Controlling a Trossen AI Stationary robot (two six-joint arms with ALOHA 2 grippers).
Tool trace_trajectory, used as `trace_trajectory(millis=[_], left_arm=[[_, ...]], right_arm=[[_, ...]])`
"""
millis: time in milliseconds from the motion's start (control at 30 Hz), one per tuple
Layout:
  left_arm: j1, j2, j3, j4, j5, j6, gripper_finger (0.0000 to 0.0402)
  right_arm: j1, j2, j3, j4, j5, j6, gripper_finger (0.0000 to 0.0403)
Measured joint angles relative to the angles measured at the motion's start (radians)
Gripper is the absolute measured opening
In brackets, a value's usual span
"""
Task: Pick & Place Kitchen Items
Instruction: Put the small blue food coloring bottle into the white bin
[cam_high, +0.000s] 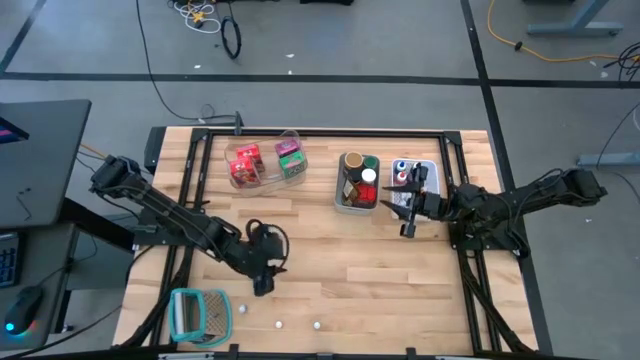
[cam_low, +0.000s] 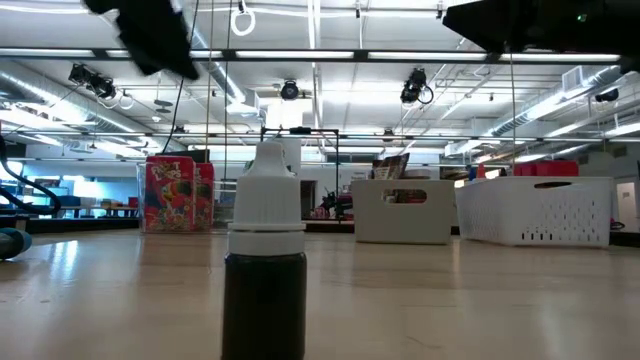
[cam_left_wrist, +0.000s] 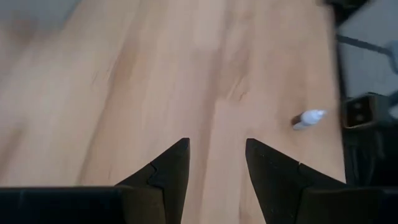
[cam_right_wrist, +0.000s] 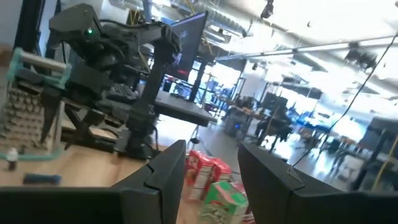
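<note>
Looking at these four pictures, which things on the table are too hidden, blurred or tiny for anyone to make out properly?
- Tiny white pieces near the table's front edge: too small in the high view to identify.
- Small white-capped dark bottle: cut off by the low view's bottom edge.
- Jars inside the grey bin: crowded together in the high view, labels unreadable.
- Small white-tipped item: blurred in the left wrist view.
- Red and green packets: partly hidden behind the right end effector.
</note>
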Motion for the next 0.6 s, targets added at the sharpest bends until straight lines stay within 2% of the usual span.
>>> trace_trajectory(millis=[67,200,267,400,600], left_arm=[[0.0,0.0,0.0,-0.091,0.002,-0.179,0.0166],[0.0,0.002,0.0,-0.252,0.008,-0.668,0.0166],[0.001,0.007,0.0,-0.303,0.036,-0.851,0.0166],[0.0,0.028,0.0,-0.362,0.11,-1.028,0.0166],[0.014,0.089,-0.001,-0.372,0.212,-1.129,0.0166]], right_arm=[[0.0,0.0,0.0,0.001,0.0,-0.041,0.0157],[0.0,0.0,0.0,0.001,0.0,-0.105,0.0158],[0.0,0.0,0.0,0.002,0.0,-0.135,0.0158],[0.0,0.0,0.0,0.008,-0.002,-0.163,0.0158],[0.0,0.009,0.001,0.038,-0.005,-0.167,0.0158]])
